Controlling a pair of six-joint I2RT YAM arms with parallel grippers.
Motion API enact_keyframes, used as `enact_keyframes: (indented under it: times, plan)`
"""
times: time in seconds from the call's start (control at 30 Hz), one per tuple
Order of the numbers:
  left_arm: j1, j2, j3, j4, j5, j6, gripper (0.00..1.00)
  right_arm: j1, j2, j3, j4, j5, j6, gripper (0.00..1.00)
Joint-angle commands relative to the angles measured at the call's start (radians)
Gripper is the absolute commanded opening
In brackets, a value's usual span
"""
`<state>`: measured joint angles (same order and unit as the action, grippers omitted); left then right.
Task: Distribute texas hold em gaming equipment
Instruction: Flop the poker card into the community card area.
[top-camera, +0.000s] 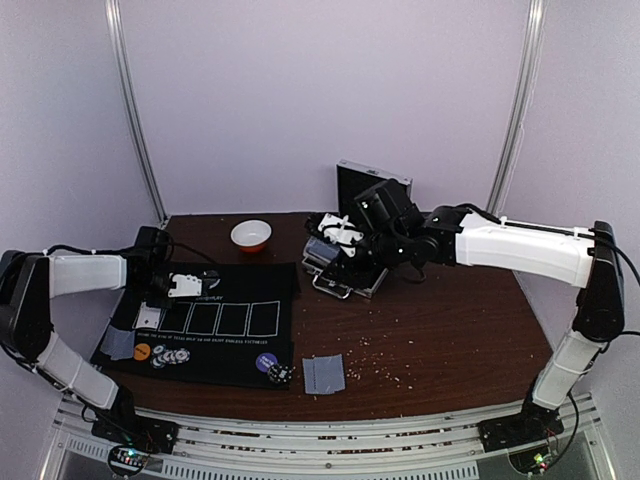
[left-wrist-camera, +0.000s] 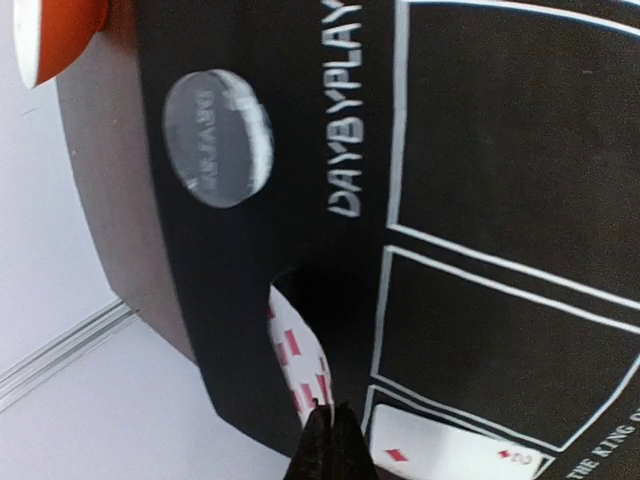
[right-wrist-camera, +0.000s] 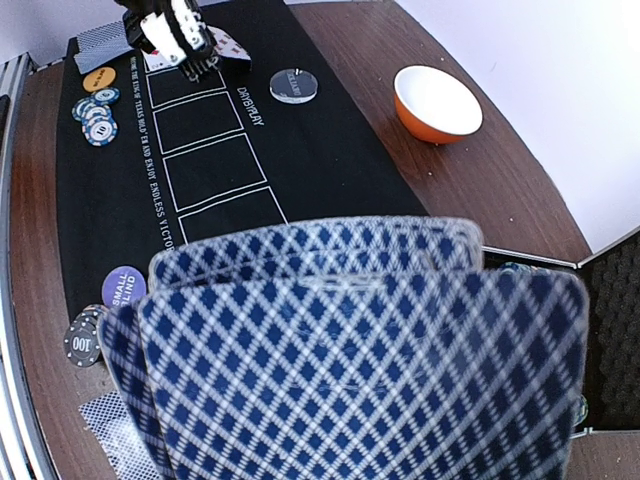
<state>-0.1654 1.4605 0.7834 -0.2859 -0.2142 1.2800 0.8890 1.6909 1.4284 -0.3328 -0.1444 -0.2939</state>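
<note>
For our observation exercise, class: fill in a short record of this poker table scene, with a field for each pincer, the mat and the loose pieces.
Left pincer: shut on a red-pip card at the mat's edge
Right pincer: holds blue-checked cards near the open case
Mat: black, five boxes, two of diamonds in the end box
Loose pieces: striped chips, orange disc, purple small-blind disc
Bowl: beyond the mat

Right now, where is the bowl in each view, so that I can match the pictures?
Top external: bowl, upper middle, just beyond the mat.
Left wrist: only its orange side, in the top-left corner.
Right wrist: upper right, right of the mat.
Shared landmark: the black mat with white boxes, in all three.
</note>
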Motion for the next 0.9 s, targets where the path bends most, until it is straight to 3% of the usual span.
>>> enact_keyframes:
  times: [0.0, 0.13, 0.43, 0.87]
  plan:
    - [0.006, -0.047, -0.076, -0.061, 0.112, 0.036, 0.0, -0.012, -0.039, 0.004, -0.001, -0.033, -0.024, 0.43]
    - [0.007, -0.106, -0.11, -0.109, 0.171, 0.015, 0.0, -0.014, -0.058, 0.001, -0.023, -0.047, -0.035, 0.43]
    - [0.006, -0.182, -0.243, -0.093, 0.163, 0.046, 0.0, -0.016, -0.108, -0.018, -0.011, -0.035, -0.04, 0.43]
    - [0.006, -0.139, -0.285, 0.03, 0.108, 0.082, 0.0, -0.017, -0.117, -0.038, -0.005, -0.047, -0.026, 0.43]
